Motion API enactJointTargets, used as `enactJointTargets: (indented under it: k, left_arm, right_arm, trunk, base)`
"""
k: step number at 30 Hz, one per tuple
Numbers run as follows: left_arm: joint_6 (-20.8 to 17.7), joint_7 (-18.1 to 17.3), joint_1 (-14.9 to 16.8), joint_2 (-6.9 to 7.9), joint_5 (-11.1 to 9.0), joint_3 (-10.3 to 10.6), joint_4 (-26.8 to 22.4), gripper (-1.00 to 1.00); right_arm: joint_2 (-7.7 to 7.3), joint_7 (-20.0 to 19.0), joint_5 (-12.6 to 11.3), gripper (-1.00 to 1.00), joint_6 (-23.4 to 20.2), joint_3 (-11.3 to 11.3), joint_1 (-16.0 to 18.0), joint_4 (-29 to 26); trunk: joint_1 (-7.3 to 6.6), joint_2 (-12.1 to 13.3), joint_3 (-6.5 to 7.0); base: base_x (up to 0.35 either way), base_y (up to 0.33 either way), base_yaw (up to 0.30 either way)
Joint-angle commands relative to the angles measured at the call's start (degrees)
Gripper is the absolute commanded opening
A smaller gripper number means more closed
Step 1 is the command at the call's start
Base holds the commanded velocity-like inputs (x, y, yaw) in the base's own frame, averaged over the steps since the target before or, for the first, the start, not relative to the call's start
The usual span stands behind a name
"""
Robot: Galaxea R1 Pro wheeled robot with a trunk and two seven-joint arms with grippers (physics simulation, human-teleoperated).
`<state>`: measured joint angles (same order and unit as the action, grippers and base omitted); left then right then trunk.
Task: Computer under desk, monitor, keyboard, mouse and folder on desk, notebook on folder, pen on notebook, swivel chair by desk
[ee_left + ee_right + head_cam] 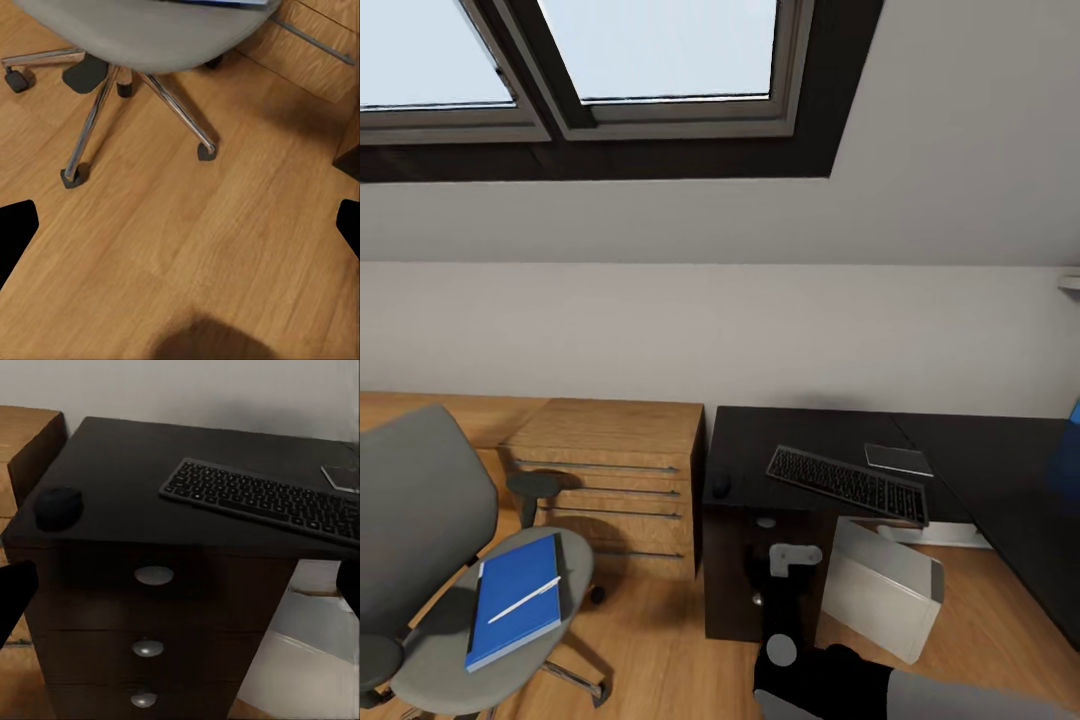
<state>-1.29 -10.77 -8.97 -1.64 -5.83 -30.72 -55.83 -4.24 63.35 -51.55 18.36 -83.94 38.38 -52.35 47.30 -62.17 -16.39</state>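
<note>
The swivel chair stands at the left, and a blue folder lies on its grey seat with the thin pale pen across it. On the black desk the keyboard lies at an angle, with the mouse near the left edge. The light-grey computer leans under the desk. A thin grey pad behind the keyboard may be the notebook. The monitor is out of view. My right gripper is open, facing the desk drawers below the mouse and the keyboard. My left gripper hangs open over the floor near the chair's chrome base.
A light wooden dresser with bar handles stands between the chair and the desk. My right arm reaches up in front of the drawers. A blue object pokes in at the right edge. Wooden floor lies open below the left gripper.
</note>
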Motion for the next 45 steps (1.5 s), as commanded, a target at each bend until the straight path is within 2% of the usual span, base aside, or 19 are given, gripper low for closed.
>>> enactJointTargets:
  k: [1, 3, 4, 8, 11, 12, 17, 18, 22, 23, 24, 30, 45]
  left_arm:
    - [-1.3, -0.4, 0.0, -0.03, -0.6, 0.1, -1.0, 1.0]
    - [-3.4, -0.3, 0.0, 0.0, -0.6, 0.5, -3.0, 1.0]
    - [-4.9, -0.2, 0.0, 0.04, -0.6, 0.8, -5.1, 1.0]
    - [-6.7, -0.1, 0.0, 0.1, -0.5, 1.1, -8.2, 1.0]
    - [-7.4, 0.0, 0.1, 0.08, -0.5, 1.3, -9.6, 1.0]
    - [-7.6, 0.2, 0.1, -0.01, -0.5, 1.5, -9.4, 1.0]
    - [-7.1, 1.2, 0.1, 0.04, -0.5, 1.7, -4.8, 1.0]
    - [-2.4, 1.7, 0.1, 0.0, -0.5, 1.8, 1.1, 1.0]
    - [4.3, 1.7, 0.1, -0.19, -0.4, 2.0, 4.3, 1.0]
    - [9.6, 1.9, 0.1, -0.22, -0.4, 3.3, 7.7, 1.0]
    - [11.1, 2.0, 0.1, -0.2, -0.4, 3.7, 8.7, 1.0]
    - [13.3, 2.1, 0.1, -0.19, -0.4, 4.4, 10.2, 1.0]
    - [13.8, 2.2, 0.1, -0.21, -0.4, 4.5, 10.5, 1.0]
  right_arm:
    - [0.87, 0.2, -0.4, 1.0, 1.6, -0.9, -0.2, 2.5]
    - [2.47, 0.1, -0.5, 1.0, 3.9, -1.6, -1.2, 7.2]
    - [3.74, 0.0, -0.6, 1.0, 5.7, -2.1, -2.6, 11.4]
    - [5.22, -0.9, -1.0, 1.0, 8.7, -2.6, -4.8, 18.3]
    - [5.8, -4.0, -2.7, 1.0, 11.5, -2.8, -5.9, 23.0]
    - [5.94, -8.2, -4.8, 1.0, 12.7, -2.9, -6.8, 26.1]
    - [6.14, -18.6, -9.7, 1.0, 13.7, -2.9, -8.2, 32.4]
    - [6.22, -30.3, -15.1, 1.0, 14.0, -2.9, -8.9, 38.5]
    - [6.15, -36.6, -18.9, 1.0, 14.2, -2.9, -9.5, 41.1]
    - [6.14, -39.5, -21.2, 1.0, 14.5, -2.9, -10.4, 42.1]
    - [6.2, -40.2, -21.8, 1.0, 14.5, -2.9, -10.8, 42.4]
    - [6.45, -41.2, -22.7, 1.0, 14.7, -3.0, -11.6, 42.7]
    - [6.68, -41.5, -22.9, 1.0, 14.8, -3.0, -11.8, 42.7]
  trunk:
    - [-0.22, 0.4, 0.12]
    - [-0.66, 1.2, 0.48]
    - [-0.88, 1.6, 0.66]
    - [-1.76, 3.2, 1.38]
    - [-2.41, 4.4, 1.92]
    - [-2.63, 4.8, 2.1]
    - [-3.73, 6.8, 3.0]
    - [-3.95, 7.2, 3.18]
    - [-4.83, 8.8, 3.89]
    - [-5.05, 9.2, 4.07]
    - [-5.27, 9.6, 4.25]
    - [-6.59, 12.0, 5.33]
    - [-9.88, 18.0, 7.79]
  base:
    - [0.0, 0.0, 0.0]
    - [0.0, 0.0, 0.0]
    - [0.0, 0.0, 0.0]
    - [0.0, 0.0, 0.0]
    - [0.0, 0.0, 0.0]
    - [0.0, 0.0, 0.0]
    - [0.0, 0.0, 0.0]
    - [0.0, 0.0, 0.0]
    - [0.0, 0.0, 0.0]
    - [0.0, 0.0, 0.0]
    - [0.0, 0.0, 0.0]
    - [-0.083, 0.0, 0.0]
    - [-0.306, -0.057, 0.0]
